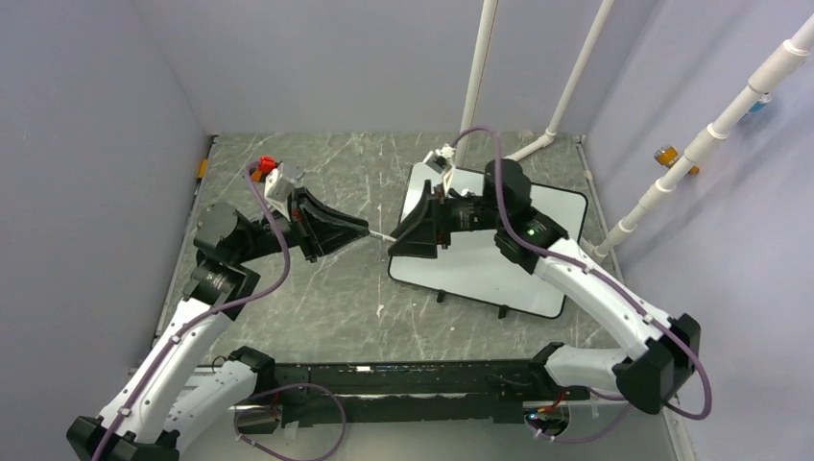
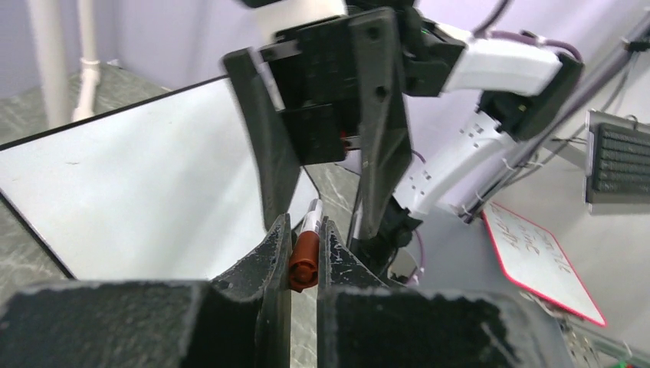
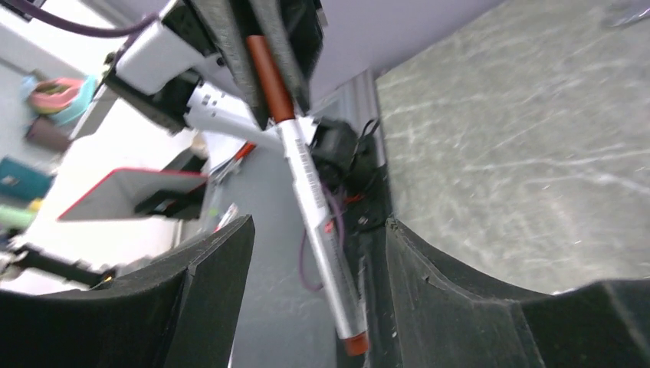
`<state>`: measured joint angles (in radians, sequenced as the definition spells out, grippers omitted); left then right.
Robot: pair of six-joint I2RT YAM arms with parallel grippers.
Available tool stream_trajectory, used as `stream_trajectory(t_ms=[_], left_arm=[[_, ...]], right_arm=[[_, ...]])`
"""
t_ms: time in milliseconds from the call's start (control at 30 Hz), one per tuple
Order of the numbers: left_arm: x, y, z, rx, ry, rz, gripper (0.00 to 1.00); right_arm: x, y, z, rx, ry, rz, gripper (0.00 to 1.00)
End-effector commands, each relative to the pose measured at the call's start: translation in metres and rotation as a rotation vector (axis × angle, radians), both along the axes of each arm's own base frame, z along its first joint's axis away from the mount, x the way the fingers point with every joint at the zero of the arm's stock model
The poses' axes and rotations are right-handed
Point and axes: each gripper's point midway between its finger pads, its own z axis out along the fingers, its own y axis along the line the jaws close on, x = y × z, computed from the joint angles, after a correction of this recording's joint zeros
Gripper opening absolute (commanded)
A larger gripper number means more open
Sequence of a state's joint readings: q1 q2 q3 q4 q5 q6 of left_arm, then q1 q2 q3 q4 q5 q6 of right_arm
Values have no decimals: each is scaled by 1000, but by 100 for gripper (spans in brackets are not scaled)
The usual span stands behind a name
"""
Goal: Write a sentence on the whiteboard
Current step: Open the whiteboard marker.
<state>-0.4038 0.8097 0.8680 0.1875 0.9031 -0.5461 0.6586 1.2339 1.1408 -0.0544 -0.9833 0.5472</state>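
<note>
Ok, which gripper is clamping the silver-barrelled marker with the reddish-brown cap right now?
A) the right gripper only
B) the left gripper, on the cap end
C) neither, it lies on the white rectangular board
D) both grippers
B: the left gripper is shut on the cap end of the marker, while the right gripper stands open, its fingers apart on either side of the barrel.

White arms (image 1: 587, 280), black joints (image 1: 223, 230), purple cables (image 1: 275, 245)
</note>
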Motion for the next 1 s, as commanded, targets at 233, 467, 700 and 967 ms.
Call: stream_trajectory(t_ms=[233, 467, 700, 967], left_arm=[[15, 8, 41, -306, 75, 96, 0], [14, 11, 53, -414, 132, 66, 0], [18, 12, 52, -479, 171, 52, 0], [23, 9, 47, -500, 199, 32, 0]], right_arm=[[25, -14, 60, 254, -224, -264, 67], [24, -10, 71, 295, -246, -230, 65], [20, -7, 89, 344, -276, -192, 61], [18, -5, 98, 370, -278, -165, 50]])
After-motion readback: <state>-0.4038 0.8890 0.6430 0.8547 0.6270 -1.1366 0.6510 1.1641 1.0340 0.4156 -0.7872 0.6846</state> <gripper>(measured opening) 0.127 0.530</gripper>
